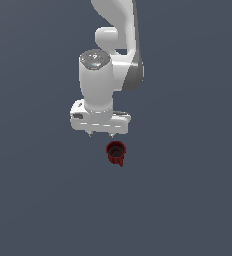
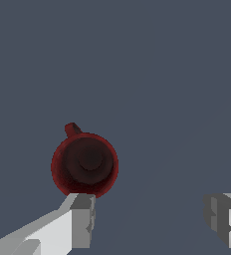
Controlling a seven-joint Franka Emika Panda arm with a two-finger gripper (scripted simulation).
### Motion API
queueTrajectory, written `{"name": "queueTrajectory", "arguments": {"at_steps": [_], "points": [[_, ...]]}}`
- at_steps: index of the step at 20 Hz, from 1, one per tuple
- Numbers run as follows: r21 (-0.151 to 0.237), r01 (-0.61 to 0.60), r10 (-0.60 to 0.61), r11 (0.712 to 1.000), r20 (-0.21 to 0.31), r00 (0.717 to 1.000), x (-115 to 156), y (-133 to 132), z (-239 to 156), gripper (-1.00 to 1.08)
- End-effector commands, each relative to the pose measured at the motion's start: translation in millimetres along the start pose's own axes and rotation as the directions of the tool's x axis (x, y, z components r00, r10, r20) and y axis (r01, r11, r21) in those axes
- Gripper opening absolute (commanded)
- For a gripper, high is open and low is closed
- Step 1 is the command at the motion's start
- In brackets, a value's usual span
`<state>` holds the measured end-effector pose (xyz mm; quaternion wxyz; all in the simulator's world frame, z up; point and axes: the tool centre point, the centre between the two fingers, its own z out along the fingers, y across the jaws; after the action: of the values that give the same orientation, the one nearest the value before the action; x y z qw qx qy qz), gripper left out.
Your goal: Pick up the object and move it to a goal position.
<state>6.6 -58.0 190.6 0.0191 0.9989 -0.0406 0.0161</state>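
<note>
The object (image 1: pixel 116 152) is a small dark red cup-like cylinder with a dark hollow centre and a small tab, standing upright on the grey floor. In the wrist view the object (image 2: pixel 85 164) shows its open mouth, with the tab pointing away from the fingers. My white gripper (image 1: pixel 101 134) hangs just above it, a little toward the exterior view's left. The gripper (image 2: pixel 150 214) is open and empty. One finger (image 2: pixel 81 215) lies close by the cup's rim, the other finger (image 2: pixel 222 214) stands well off to the side. The cup is not between the fingers.
A plain dark grey floor (image 1: pixel 188 200) surrounds the cup. The white arm (image 1: pixel 113 45) rises behind the gripper. No other objects show.
</note>
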Motion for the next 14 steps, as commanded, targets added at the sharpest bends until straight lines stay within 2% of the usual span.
{"name": "queueTrajectory", "arguments": {"at_steps": [1, 8, 14], "points": [[0.001, -0.005, 0.005, 1.000, 0.000, 1.000, 0.2, -0.6, 0.5, 0.68], [0.007, -0.068, 0.068, 0.998, 0.000, 0.998, 2.8, -5.5, 5.7, 0.68], [0.018, -0.170, 0.170, 0.985, 0.003, 0.985, 6.7, -13.7, 14.2, 0.68]]}}
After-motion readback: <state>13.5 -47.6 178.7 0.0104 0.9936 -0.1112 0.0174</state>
